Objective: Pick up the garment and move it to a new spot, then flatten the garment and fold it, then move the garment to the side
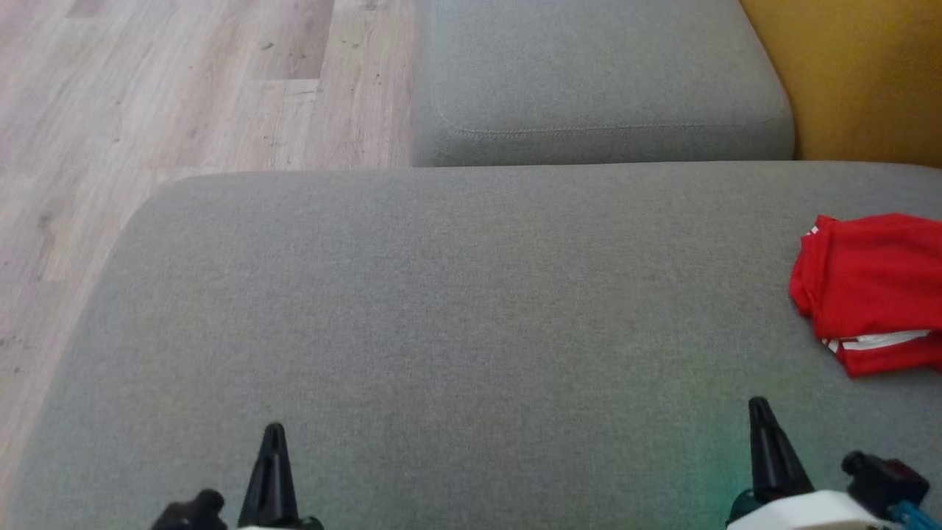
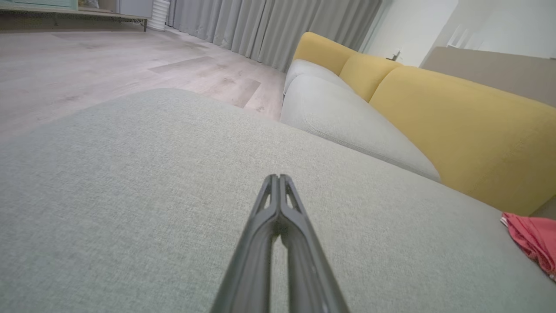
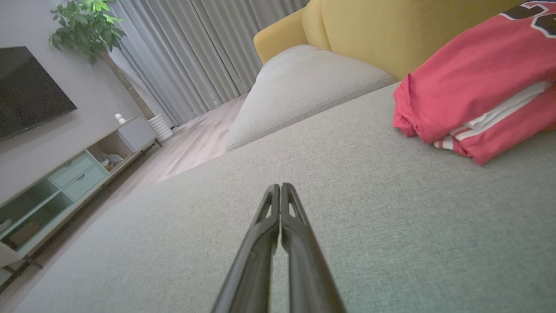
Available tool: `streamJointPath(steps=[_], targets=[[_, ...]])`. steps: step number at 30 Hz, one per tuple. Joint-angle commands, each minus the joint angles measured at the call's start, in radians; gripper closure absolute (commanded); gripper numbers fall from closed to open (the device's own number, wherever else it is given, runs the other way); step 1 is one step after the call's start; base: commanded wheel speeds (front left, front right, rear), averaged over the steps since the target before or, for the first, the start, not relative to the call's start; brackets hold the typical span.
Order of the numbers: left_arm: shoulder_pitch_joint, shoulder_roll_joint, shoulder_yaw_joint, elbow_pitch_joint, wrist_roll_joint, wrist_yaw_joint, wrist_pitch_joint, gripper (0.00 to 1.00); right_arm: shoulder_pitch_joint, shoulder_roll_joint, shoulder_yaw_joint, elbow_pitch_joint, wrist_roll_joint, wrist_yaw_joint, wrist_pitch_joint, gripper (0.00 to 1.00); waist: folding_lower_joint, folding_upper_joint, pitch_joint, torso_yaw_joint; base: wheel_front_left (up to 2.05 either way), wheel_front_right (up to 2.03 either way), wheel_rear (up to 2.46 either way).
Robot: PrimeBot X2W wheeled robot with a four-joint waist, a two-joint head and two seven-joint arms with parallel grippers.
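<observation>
Garment (image 1: 872, 287) is red and folded into a thick bundle. It lies on the grey sofa seat (image 1: 441, 309), ahead of my right tool (image 1: 758, 405) and off to its right, clear of it. It is well apart from my left tool (image 1: 274, 430), far across the seat on that tool's right.

White stripes (image 3: 499, 115) show along the folded edge that faces the right tool. In the right wrist view a dark print (image 3: 541, 17) with a white outline sits on the top face of the cloth. The frame edge cuts it off, so I cannot read a letter or number from it.

The head view crops the garment's far right part, and the left wrist view catches a pinkish-red corner of it at the edge.

Both tools have their fingers pressed together, tips meeting, with nothing between them. They sit low over bare seat fabric, and I cannot tell whether the tips touch it.

Beyond the tools lies a second grey cushion (image 1: 589, 73) with a yellow backrest (image 1: 854, 73) to its right. Wood floor (image 1: 147, 88) lies ahead of the left tool.
</observation>
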Motion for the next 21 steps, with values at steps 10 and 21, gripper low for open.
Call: streamJointPath(steps=[10,21], targets=[[-0.078,0.013,0.040,-0.023,-0.133,-0.022,0.025,1.00,-0.077,-0.014,-0.012,-0.030,0.137,0.000,0.028,1.00,0.0000,0.0000,0.010,-0.006,0.00,0.00,0.00],[-0.102,0.016,0.069,-0.018,-0.276,-0.043,0.056,1.00,-0.103,-0.016,-0.026,-0.031,0.282,0.000,0.061,1.00,0.0000,0.0000,0.021,-0.013,0.00,0.00,0.00]])
